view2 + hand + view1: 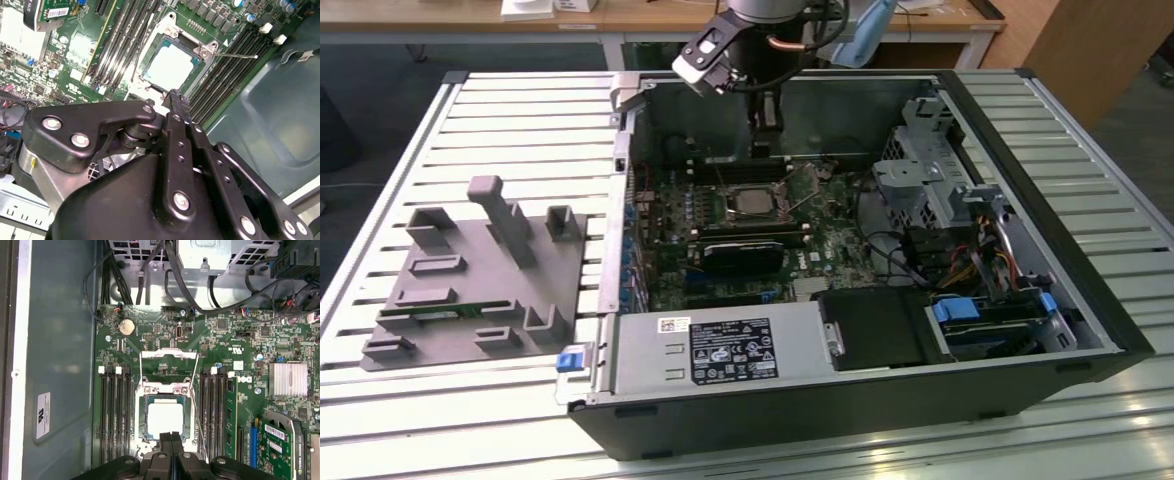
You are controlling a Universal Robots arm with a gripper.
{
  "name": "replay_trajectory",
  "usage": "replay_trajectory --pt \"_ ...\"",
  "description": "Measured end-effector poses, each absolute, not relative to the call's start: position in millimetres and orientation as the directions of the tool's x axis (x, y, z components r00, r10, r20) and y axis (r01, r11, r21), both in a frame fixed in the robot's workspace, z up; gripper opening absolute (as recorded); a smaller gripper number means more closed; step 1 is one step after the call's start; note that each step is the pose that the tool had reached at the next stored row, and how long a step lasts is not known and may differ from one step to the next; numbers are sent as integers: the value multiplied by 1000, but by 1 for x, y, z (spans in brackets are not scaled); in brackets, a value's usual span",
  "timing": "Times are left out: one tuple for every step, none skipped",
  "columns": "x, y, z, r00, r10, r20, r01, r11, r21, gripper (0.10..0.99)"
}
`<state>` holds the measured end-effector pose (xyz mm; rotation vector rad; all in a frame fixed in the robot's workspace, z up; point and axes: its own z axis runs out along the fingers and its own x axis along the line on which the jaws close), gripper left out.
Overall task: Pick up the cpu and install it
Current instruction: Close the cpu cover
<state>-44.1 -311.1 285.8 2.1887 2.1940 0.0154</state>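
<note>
In the motherboard socket (pixel 150 390), cpu (pixel 162 419) seated, closed empty gripper (pixel 171 438) just beside

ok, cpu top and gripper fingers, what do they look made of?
cpu: looks like metal, pale silvery satin top that glares under light. Gripper fingers: matte black, rigid, with bright screw heads; coated metal or hard plastic, can't tell which.

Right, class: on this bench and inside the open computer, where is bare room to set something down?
Bare slatted table surrounds the grey holder at the exterior view's left. Inside the computer case, the plain metal panel beside the memory slots is free. Crowded: around the cpu, between slots, fingers and cables.
</note>
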Motion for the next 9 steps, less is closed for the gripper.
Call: replay_trajectory --pt "-43 -311 286 -2 1000 -23 999 3 37 106" --pt "-41 -311 286 -2 1000 -23 999 3 37 106" --pt "-38 -311 286 -2 1000 -22 999 3 37 106" --pt "-35 -311 286 -2 1000 -21 999 3 37 106" --pt "-33 -311 286 -2 1000 -20 999 3 37 106" --pt "-30 -311 286 -2 1000 -20 999 3 37 106" --pt "-28 -311 286 -2 1000 -20 999 3 37 106" --pt "-27 -311 286 -2 1000 -20 999 3 37 106" --pt "-25 -311 286 -2 1000 -20 999 3 37 106"
